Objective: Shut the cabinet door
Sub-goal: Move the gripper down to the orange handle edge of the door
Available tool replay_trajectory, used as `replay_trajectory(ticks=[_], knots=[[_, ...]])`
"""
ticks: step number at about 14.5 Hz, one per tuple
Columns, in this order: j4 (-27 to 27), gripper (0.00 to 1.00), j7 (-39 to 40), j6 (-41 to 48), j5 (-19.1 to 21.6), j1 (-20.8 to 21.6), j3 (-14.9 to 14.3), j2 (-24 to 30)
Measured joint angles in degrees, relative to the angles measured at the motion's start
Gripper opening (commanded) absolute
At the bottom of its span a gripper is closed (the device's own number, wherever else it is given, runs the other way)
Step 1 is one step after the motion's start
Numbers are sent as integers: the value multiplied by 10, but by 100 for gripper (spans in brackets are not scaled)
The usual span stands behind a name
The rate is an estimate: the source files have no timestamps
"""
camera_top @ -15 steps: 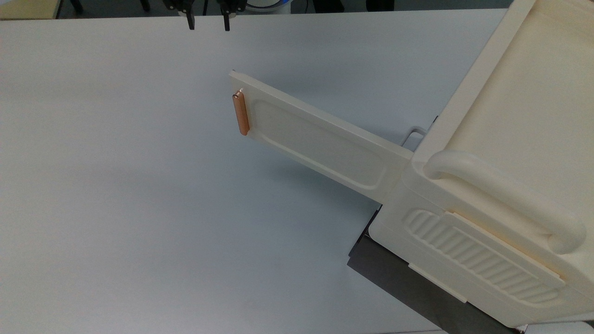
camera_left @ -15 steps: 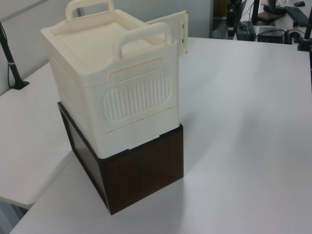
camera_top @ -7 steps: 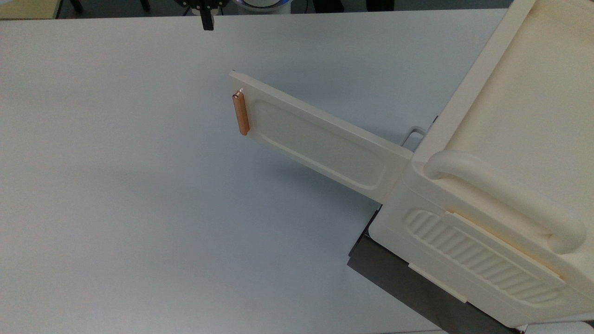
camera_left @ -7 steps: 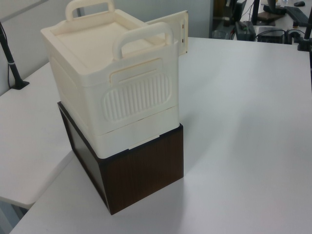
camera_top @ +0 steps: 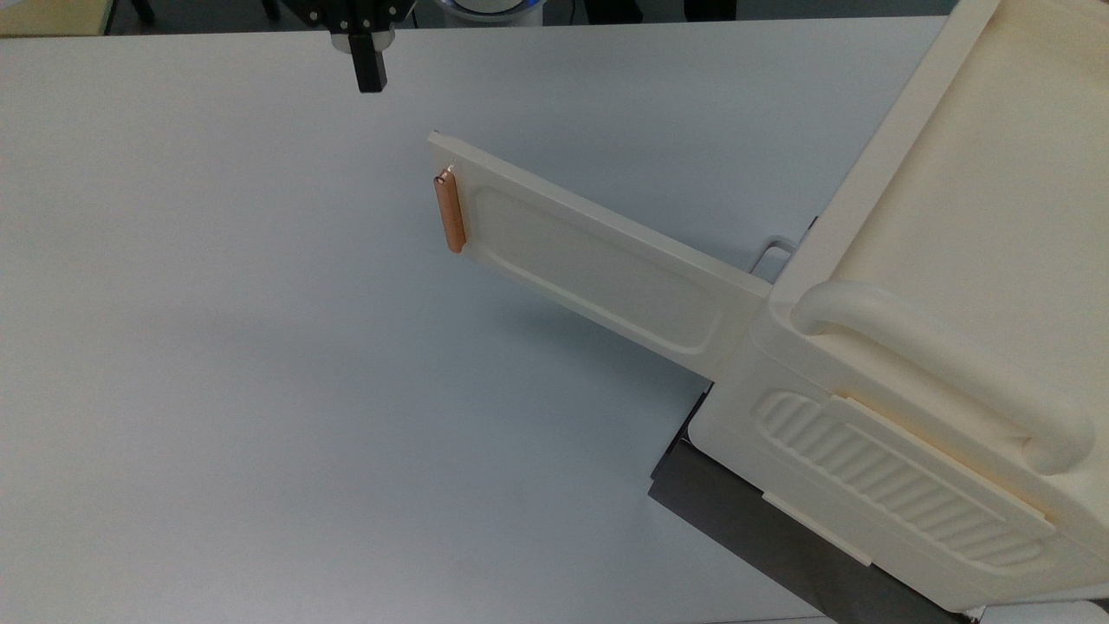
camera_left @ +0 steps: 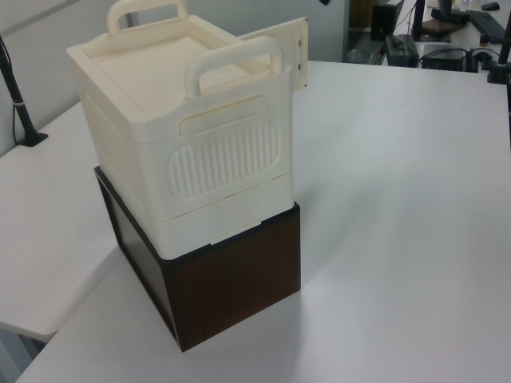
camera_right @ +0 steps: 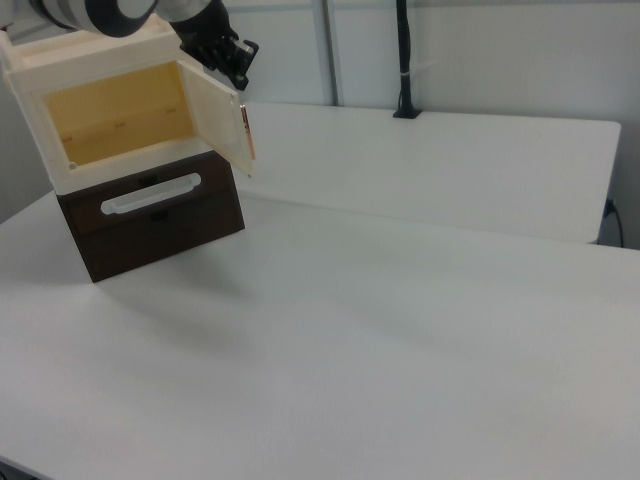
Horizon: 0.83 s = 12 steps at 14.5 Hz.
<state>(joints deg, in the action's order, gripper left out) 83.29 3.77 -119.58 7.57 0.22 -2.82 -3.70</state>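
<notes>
Top view: the pincer has dropped further into frame than half a second ago, its fingers drawn together, holding nothing. The cabinet door stands wide open just below and to the top view's right of it, copper handle at the near end, unmoved, so the approach is under way but no contact yet.

Left view: the cabinet sits on a dark base on the counter, unchanged.

Right view: the pincer hangs just above the door's top edge, and the open yellowish interior shows, hidden from the other cameras.
</notes>
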Motion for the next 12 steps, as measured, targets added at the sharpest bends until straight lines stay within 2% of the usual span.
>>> replay_trajectory(ticks=[5,12], knots=[[-1,0,-51,-130,6,7,10,-41],[-2,0,-94,-132,6,81,14,-56]])
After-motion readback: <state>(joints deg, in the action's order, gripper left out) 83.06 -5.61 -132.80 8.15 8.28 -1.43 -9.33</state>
